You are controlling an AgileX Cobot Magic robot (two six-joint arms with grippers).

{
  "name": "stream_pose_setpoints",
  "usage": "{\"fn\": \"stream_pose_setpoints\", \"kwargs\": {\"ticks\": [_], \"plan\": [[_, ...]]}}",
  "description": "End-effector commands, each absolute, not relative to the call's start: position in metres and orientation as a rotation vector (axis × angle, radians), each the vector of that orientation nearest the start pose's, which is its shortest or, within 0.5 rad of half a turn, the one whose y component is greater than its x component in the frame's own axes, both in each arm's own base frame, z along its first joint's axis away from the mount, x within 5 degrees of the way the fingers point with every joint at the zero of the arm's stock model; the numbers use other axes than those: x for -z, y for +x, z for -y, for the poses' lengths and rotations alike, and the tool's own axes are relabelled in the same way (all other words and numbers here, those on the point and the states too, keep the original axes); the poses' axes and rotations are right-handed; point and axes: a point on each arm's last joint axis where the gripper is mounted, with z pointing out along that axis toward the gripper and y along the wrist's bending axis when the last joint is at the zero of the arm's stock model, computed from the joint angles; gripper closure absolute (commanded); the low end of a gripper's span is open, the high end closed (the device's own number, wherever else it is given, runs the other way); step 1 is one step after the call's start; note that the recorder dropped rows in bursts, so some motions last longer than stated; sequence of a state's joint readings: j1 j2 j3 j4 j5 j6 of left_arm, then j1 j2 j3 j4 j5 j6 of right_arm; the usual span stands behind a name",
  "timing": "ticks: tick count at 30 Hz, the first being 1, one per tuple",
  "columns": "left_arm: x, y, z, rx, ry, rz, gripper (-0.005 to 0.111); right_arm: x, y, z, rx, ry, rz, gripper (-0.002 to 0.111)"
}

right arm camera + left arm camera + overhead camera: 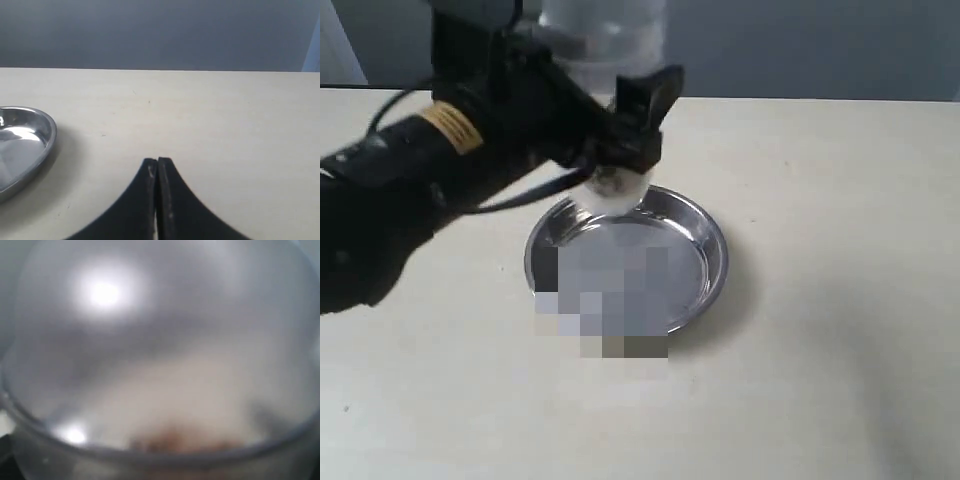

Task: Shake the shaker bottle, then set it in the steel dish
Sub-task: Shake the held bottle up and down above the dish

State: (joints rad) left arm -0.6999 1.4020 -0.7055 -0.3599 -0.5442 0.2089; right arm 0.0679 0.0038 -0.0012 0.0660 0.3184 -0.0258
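My left gripper [625,125] is shut on the shaker bottle [605,40], holding it in the air over the far side of the steel dish [715,240]. The bottle's lower end with brown granules [612,185] hangs well above the dish. Seen from the left wrist, the frosted bottle [160,340] fills the whole picture and is blurred, with brown granules [170,440] low inside; the fingers are hidden there. My right gripper [158,161] is shut on nothing, in the air over the table, off to the right of the dish [30,145]. It is out of the exterior view.
The dish sits on a pale beige table [840,330]. A grey wall [160,30] stands behind the table's far edge. The left arm's black body [410,190] stretches over the table's left side.
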Motion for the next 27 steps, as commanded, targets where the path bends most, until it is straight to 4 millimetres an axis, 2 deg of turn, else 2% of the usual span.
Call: {"fn": "stream_pose_setpoints", "kwargs": {"ticks": [1, 2, 3, 4, 6, 7, 8, 9, 11, 12, 13, 16, 17, 18, 20, 21, 22, 25, 26, 27], "plan": [[-0.282, 0.226, 0.186, 0.498, 0.458, -1.559, 0.106, -0.186, 0.054, -0.006, -0.094, -0.046, -1.788, 0.109], [-0.304, 0.218, 0.186, 0.511, 0.496, -1.469, 0.106, -0.186, 0.054, -0.006, -0.094, -0.046, -1.788, 0.109], [-0.307, 0.216, 0.185, 0.517, 0.494, -1.471, 0.106, -0.186, 0.054, -0.006, -0.094, -0.046, -1.788, 0.109], [-0.297, 0.217, 0.182, 0.507, 0.477, -1.538, 0.106, -0.186, 0.054, -0.006, -0.094, -0.046, -1.788, 0.109], [-0.246, 0.229, 0.174, 0.449, 0.375, -1.775, 0.106, -0.186, 0.054, -0.006, -0.094, -0.046, -1.788, 0.109], [-0.233, 0.231, 0.172, 0.438, 0.318, -1.826, 0.106, -0.186, 0.054, -0.006, -0.094, -0.046, -1.788, 0.109], [-0.236, 0.231, 0.173, 0.446, 0.311, -1.793, 0.106, -0.186, 0.054, -0.006, -0.094, -0.046, -1.788, 0.109], [-0.253, 0.228, 0.177, 0.461, 0.347, -1.698, 0.106, -0.186, 0.054, -0.006, -0.094, -0.046, -1.788, 0.109], [-0.303, 0.215, 0.182, 0.490, 0.453, -1.440, 0.106, -0.186, 0.054, -0.006, -0.094, -0.046, -1.788, 0.109], [-0.313, 0.212, 0.181, 0.497, 0.462, -1.421, 0.106, -0.186, 0.054, -0.006, -0.094, -0.046, -1.788, 0.109], [-0.307, 0.214, 0.179, 0.501, 0.435, -1.496, 0.106, -0.186, 0.054, -0.006, -0.094, -0.046, -1.788, 0.109], [-0.232, 0.227, 0.175, 0.450, 0.352, -1.858, 0.106, -0.186, 0.054, -0.006, -0.094, -0.046, -1.788, 0.109], [-0.227, 0.227, 0.176, 0.457, 0.341, -1.863, 0.106, -0.186, 0.054, -0.006, -0.094, -0.046, -1.788, 0.109], [-0.236, 0.224, 0.181, 0.480, 0.373, -1.802, 0.106, -0.186, 0.054, -0.006, -0.094, -0.046, -1.788, 0.109], [-0.282, 0.211, 0.188, 0.525, 0.473, -1.552, 0.106, -0.186, 0.054, -0.006, -0.094, -0.046, -1.788, 0.109], [-0.295, 0.207, 0.188, 0.532, 0.492, -1.500, 0.106, -0.186, 0.054, -0.006, -0.094, -0.046, -1.788, 0.109], [-0.293, 0.207, 0.186, 0.541, 0.457, -1.535, 0.106, -0.186, 0.054, -0.006, -0.094, -0.046, -1.788, 0.109], [-0.246, 0.218, 0.180, 0.473, 0.367, -1.765, 0.106, -0.186, 0.054, -0.006, -0.094, -0.046, -1.788, 0.109], [-0.248, 0.218, 0.180, 0.479, 0.357, -1.746, 0.106, -0.186, 0.054, -0.006, -0.094, -0.046, -1.788, 0.109], [-0.262, 0.215, 0.184, 0.498, 0.389, -1.665, 0.106, -0.186, 0.054, -0.006, -0.094, -0.046, -1.788, 0.109]]}}
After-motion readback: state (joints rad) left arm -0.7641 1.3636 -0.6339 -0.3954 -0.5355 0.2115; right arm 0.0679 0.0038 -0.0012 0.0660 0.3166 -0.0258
